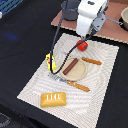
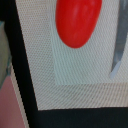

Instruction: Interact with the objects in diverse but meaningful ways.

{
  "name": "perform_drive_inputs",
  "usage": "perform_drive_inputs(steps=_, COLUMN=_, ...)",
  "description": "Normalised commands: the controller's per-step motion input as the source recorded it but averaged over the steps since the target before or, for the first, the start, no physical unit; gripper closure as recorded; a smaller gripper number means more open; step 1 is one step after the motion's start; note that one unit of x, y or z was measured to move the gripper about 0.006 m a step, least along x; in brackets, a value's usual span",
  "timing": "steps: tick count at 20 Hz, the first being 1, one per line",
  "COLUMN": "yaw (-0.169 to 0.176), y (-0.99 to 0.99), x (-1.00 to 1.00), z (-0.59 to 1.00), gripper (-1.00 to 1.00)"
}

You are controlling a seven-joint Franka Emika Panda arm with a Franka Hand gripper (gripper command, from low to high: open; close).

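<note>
The red tomato [image 1: 82,46] lies on the pale mat [image 1: 107,70], near its far edge. My gripper [image 1: 83,40] hangs just above it, and its jaws look open and empty. In the wrist view the tomato [image 2: 77,20] fills one edge of the picture, and one grey finger [image 2: 119,45] shows beside it without touching it. The dark brown sausage [image 1: 70,66] lies on the round tan plate [image 1: 80,72]. The yellow block with red marks [image 1: 49,61] stands at the mat's edge on the exterior view's left. The scored bread loaf [image 1: 53,99] lies at the mat's near corner.
An orange-handled knife [image 1: 92,61] lies beyond the plate and an orange-handled fork [image 1: 76,85] lies in front of it. A brown board [image 1: 114,22] with a grey pot [image 1: 124,19] sits behind the mat. Black cloth [image 1: 20,45] surrounds the mat.
</note>
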Motion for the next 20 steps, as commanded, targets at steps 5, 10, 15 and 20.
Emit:
perform_drive_inputs(steps=5, yaw=-0.097, y=0.00, x=-0.17, z=-0.46, gripper=-1.00)
perform_drive_inputs(steps=10, yaw=-0.043, y=0.06, x=-0.34, z=-0.37, gripper=-1.00)
perform_drive_inputs(steps=15, yaw=-0.012, y=0.16, x=-0.29, z=-0.42, gripper=-1.00)
perform_drive_inputs(steps=20, yaw=0.000, y=0.21, x=-0.25, z=-0.44, gripper=-1.00)
